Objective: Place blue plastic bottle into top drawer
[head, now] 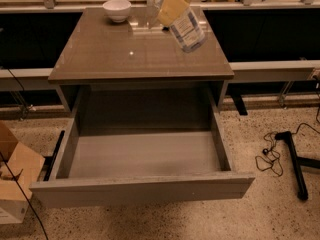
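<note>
The blue plastic bottle (pixel 188 30) is clear with a pale label and hangs tilted in the air above the back right part of the brown table top (pixel 135 54). My gripper (pixel 178 14) comes in from the top edge and is shut on the bottle's upper part, with one yellowish finger (pixel 171 6) in front of it. The cap is hidden by the gripper. The top drawer (pixel 145 190) is pulled fully out below the table top, and its grey floor (pixel 145 154) holds nothing.
A white bowl (pixel 117 9) stands at the table's back left. A cardboard box (pixel 12 179) sits on the floor left of the drawer. A black stand and cables (pixel 287 156) lie on the floor at the right. A pale rail runs behind the table.
</note>
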`<state>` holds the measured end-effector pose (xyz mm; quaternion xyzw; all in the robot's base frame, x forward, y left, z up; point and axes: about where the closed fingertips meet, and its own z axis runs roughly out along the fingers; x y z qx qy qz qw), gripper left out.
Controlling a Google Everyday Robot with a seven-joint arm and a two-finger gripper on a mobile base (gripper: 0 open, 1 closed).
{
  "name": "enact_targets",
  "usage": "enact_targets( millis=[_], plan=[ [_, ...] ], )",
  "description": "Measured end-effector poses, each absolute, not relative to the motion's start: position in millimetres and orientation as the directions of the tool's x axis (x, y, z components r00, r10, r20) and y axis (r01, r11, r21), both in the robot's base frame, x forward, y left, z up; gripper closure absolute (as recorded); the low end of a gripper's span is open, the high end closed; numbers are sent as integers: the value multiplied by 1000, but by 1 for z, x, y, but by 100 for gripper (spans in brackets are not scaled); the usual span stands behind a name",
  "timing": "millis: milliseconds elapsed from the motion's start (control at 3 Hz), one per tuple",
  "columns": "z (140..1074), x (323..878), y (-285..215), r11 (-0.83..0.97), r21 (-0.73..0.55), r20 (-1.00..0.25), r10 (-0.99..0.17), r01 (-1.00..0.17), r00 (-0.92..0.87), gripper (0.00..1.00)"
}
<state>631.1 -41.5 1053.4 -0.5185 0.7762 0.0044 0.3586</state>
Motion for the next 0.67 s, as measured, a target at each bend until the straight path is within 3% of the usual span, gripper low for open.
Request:
enact_targets(
  millis=[667],
  plan=[
    [1036,629,-34,386,-397,-469,-865,-832,-178,100]
  ],
)
